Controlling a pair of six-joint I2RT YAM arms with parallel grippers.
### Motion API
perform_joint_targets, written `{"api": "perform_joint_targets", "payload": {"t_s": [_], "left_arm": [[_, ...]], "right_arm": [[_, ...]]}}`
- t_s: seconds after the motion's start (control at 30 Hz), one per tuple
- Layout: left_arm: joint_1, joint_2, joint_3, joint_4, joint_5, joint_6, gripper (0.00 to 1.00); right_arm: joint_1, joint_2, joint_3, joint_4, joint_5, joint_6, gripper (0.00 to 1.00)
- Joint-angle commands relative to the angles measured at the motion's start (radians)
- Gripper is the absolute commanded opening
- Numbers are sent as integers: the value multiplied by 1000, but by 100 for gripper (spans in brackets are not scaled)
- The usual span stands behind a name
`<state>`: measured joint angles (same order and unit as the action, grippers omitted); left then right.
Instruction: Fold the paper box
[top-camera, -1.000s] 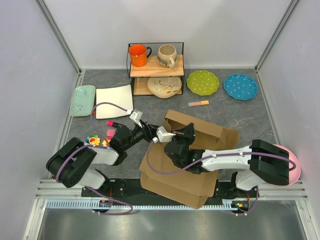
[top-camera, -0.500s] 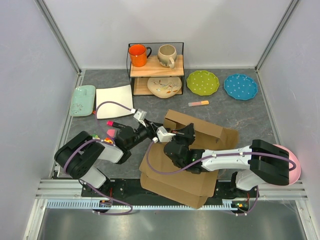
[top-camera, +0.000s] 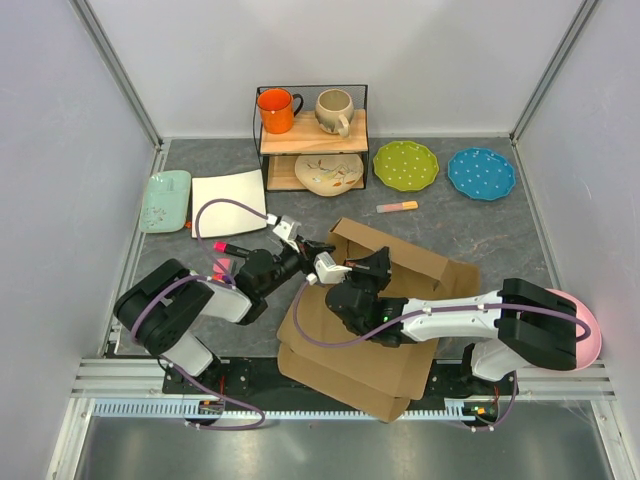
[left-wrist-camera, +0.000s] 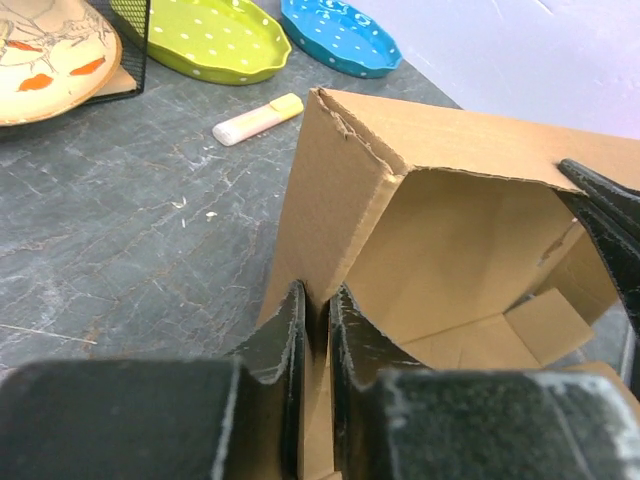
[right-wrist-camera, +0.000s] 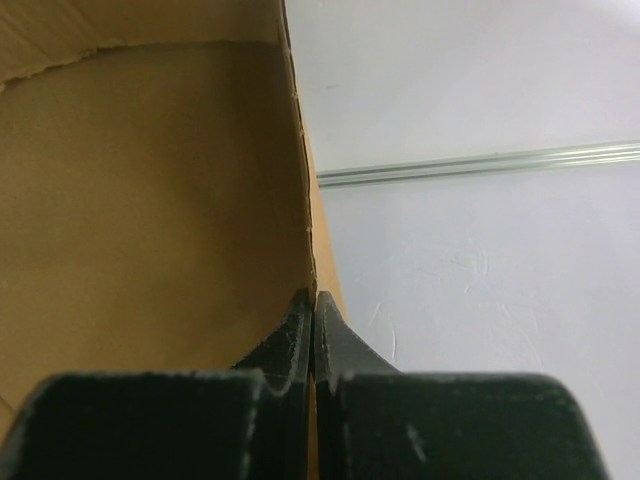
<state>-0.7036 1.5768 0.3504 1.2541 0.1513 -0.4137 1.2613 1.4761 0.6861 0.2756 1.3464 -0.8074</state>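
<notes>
The paper box is brown corrugated cardboard, half raised at the near middle of the table, with its back wall standing and flaps spread toward the front edge. My left gripper reaches in from the left. In the left wrist view it is shut on the upright left wall of the box, with cardboard between the fingers. My right gripper sits over the box's middle. The right wrist view shows it shut on the thin edge of a box panel.
A wire shelf at the back holds an orange mug, a beige mug and a patterned plate. Green plate, blue plate, a marker, white square plate, pale green tray, pink bowl.
My left gripper has moved right to the box's left wall and gone from open to shut on it. The right arm has kept its grip.
</notes>
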Motion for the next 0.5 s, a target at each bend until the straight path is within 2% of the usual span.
{"api": "perform_joint_targets", "payload": {"t_s": [0.0, 0.2, 0.23, 0.27, 0.3, 0.33, 0.43, 0.47], "left_arm": [[-23, -32, 44, 53, -27, 98, 8], [-40, -70, 55, 12, -45, 142, 2], [-46, -77, 61, -1, -53, 154, 2], [-53, -86, 64, -36, -61, 182, 2], [-69, -95, 68, -57, -71, 196, 2], [-79, -113, 76, -77, -99, 211, 2], [-108, -150, 78, -143, -148, 253, 2], [-112, -156, 76, -153, -151, 262, 2]], "right_arm": [[13, 20, 33, -26, -73, 83, 0], [13, -3, 62, -50, -58, 115, 2], [13, -17, 94, -91, -55, 138, 7], [13, -29, 116, -125, -59, 167, 23], [12, -45, 140, -156, -64, 200, 31], [12, -78, 192, -223, -72, 255, 44], [13, -131, 300, -372, -121, 367, 64], [13, -140, 323, -406, -134, 388, 67]]}}
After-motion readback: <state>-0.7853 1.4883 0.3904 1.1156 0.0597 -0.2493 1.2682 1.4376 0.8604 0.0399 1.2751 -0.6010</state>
